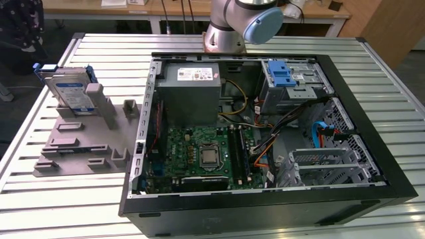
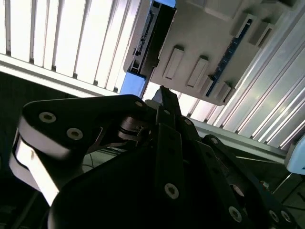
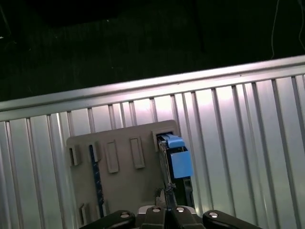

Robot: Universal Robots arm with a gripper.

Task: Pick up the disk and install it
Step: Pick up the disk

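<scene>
Ribbed metal table (image 1: pixel 53 209), flat blue-framed disk (image 1: pixel 69 89)

No word or number can be read anywhere. In the exterior view, at the upper left of the frame, the disk (image 1: pixel 69 92) carries a blue-and-white label (image 1: pixel 75 96); its print is too small to tell. Near the top centre, the grey metal box (image 1: pixel 192 102) inside the computer case bears a white sticker (image 1: pixel 196 74) with dark lines and coloured marks, none legible. At the upper right, the silver cage (image 1: pixel 295 87) has what may be a small pale label, also unreadable. Any marks on the green circuit board (image 1: pixel 206 152) are too fine to make out.
</scene>
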